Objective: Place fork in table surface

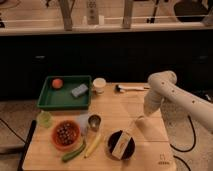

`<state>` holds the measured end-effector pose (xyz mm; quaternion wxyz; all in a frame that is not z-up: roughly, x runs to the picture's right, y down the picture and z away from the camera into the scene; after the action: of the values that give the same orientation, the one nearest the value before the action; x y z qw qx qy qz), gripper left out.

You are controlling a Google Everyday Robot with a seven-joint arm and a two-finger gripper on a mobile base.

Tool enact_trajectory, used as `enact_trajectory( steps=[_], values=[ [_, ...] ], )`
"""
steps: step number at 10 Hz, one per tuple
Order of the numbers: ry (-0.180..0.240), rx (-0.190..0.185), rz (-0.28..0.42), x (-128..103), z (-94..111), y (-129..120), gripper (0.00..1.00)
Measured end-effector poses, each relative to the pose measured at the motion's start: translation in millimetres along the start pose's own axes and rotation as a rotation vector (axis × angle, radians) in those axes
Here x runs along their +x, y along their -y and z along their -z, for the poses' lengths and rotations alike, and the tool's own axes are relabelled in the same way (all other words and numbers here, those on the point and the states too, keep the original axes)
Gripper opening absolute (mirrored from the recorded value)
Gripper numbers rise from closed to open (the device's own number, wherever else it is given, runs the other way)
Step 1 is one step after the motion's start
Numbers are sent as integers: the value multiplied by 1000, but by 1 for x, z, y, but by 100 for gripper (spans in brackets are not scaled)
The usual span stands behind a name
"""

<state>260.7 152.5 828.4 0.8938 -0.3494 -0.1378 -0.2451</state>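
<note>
My gripper (142, 118) hangs at the end of the white arm (165, 92) that reaches in from the right, low over the right middle of the light wooden table surface (117, 107). A thin pale fork (133, 124) slants from just under the gripper toward the black bowl (121, 145), which holds a cream block (118, 146). I cannot tell whether the fork rests on the wood or is held.
A green tray (51, 102) at the back left holds an orange ball (57, 83) and a blue sponge (79, 90). Also on the table: white cup (99, 85), white-handled tool (131, 88), metal cup (94, 121), orange bowl (65, 135), green cup (45, 118), green and yellow vegetables (84, 148).
</note>
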Motion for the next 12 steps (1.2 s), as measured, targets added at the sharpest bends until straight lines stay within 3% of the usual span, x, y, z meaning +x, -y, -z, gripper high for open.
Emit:
enact_trajectory(
  steps=[6,12],
  values=[
    [-17,10,32,1,-6,0,3],
    [-1,6,41,9,-19,2,3]
  ],
)
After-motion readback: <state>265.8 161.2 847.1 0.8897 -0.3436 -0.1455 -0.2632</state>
